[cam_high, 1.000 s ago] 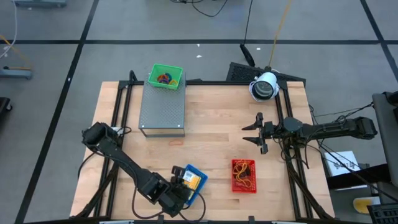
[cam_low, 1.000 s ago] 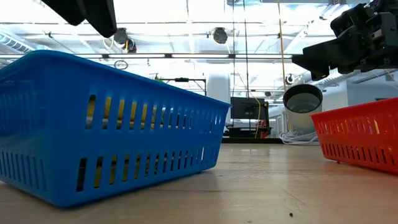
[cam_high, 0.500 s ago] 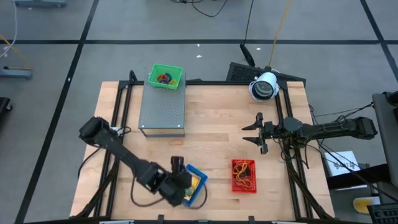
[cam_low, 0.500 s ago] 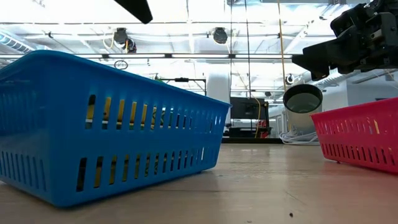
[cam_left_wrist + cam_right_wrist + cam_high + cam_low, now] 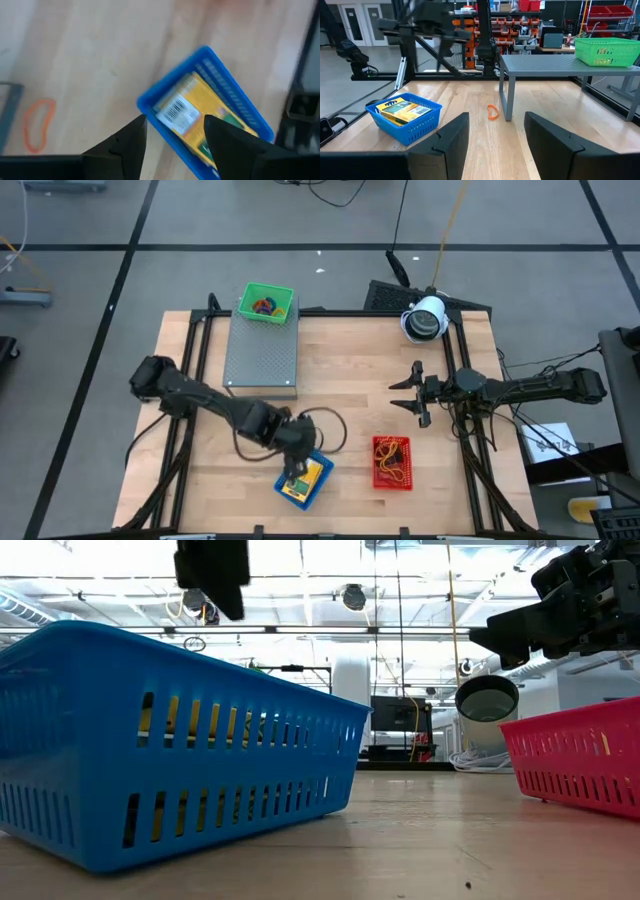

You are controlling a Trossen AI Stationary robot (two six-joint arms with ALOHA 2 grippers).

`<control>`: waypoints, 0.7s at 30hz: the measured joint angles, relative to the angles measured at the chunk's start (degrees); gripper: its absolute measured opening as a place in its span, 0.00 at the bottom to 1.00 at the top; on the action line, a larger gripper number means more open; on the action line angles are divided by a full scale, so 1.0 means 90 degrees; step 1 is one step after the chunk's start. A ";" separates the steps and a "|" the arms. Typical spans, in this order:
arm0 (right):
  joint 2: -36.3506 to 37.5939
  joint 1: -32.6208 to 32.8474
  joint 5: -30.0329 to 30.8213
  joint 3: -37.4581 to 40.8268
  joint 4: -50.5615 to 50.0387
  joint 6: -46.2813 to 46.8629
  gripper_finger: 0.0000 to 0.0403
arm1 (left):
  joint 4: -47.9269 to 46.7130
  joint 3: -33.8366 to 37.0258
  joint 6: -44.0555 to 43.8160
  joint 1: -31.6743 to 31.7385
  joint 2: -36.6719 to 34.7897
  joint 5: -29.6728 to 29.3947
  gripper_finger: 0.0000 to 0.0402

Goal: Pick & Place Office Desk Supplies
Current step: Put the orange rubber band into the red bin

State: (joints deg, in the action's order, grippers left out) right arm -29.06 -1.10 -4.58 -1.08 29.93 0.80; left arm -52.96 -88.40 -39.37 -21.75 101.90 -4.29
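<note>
Hovering open-fingered, left gripper [image 5: 172, 145] sits directly above yellow packets [image 5: 195, 117] in blue basket [image 5: 150, 102]

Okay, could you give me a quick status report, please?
Left claw open above blue basket. Yellow packets inside. Right claw open, waiting mid-table. Nothing in the way.

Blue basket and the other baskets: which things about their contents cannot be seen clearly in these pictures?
- Blue basket, low view: its wall hides the contents.
- Yellow packets, left wrist view: blurred, print unreadable; left hand covers part.
- Green basket, high view: contents too small to identify.
- Red basket, low view: cut off by the picture's edge.
</note>
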 joint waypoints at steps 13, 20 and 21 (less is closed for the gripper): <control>0.0000 0.0000 0.0002 0.0000 0.0000 0.0002 0.45 | -0.1316 0.0002 -0.1249 0.0771 0.0017 -0.0559 0.47; 0.0002 0.0001 0.0002 0.0000 0.0000 0.0002 0.45 | -0.1970 0.0002 -0.3256 0.0932 0.0096 -0.1345 0.47; 0.0000 0.0000 0.0000 0.0000 -0.0003 -0.0001 0.45 | -0.2010 0.0007 -0.3599 0.0930 0.0126 -0.1439 0.47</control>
State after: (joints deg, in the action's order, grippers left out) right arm -29.06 -1.10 -4.58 -1.08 29.91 0.80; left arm -71.05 -88.34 -71.76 -13.38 103.03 -17.24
